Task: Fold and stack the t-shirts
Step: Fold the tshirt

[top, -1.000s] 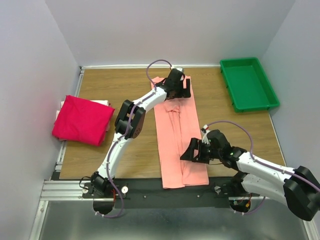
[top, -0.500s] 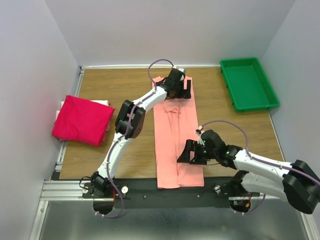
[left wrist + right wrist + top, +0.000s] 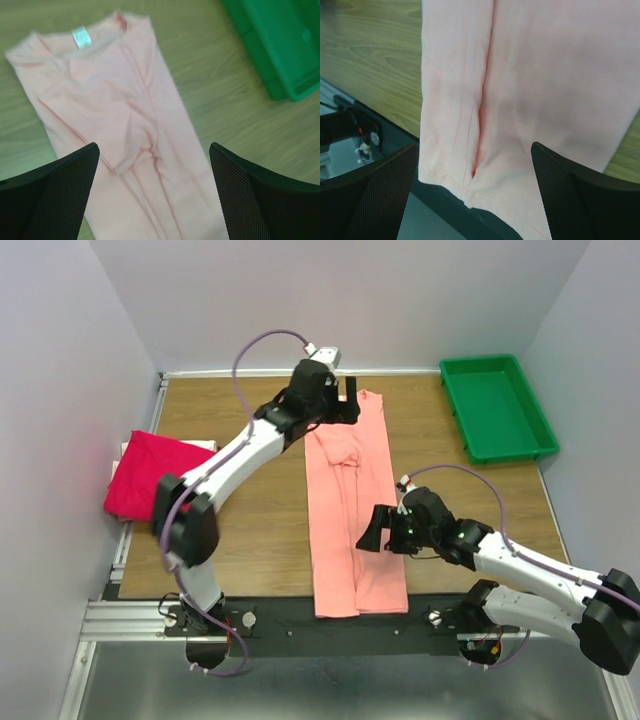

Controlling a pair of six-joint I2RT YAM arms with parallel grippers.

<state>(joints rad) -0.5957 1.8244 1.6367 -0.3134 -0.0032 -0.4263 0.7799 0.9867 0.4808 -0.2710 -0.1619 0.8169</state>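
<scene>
You have the salmon t-shirt (image 3: 352,510) lying flat on the worktop (image 3: 250,530), folded lengthwise into 1 long strip down the centre of the top view. Its collar sits at the upper centre of the frame, and its hem reaches past the worktop's near edge at the lower centre.

In the left wrist view the collar's white tag (image 3: 80,37) shows at the upper left.

Your left end effector (image 3: 345,408) sits at the collar end with its fingers (image 3: 50,200) spread wide and nothing between them. The cloth, the worktop and part of the green tray show below.

Your right end effector (image 3: 378,532) is over the strip's lower right part, also spread wide and holding nothing. The right wrist view shows the hem and a centre crease beneath it. Neither one touches the cloth.

The magenta t-shirt (image 3: 145,478) lies folded at the left of the frame, well apart from the salmon one. The green tray (image 3: 497,400) sits at the upper right.
</scene>
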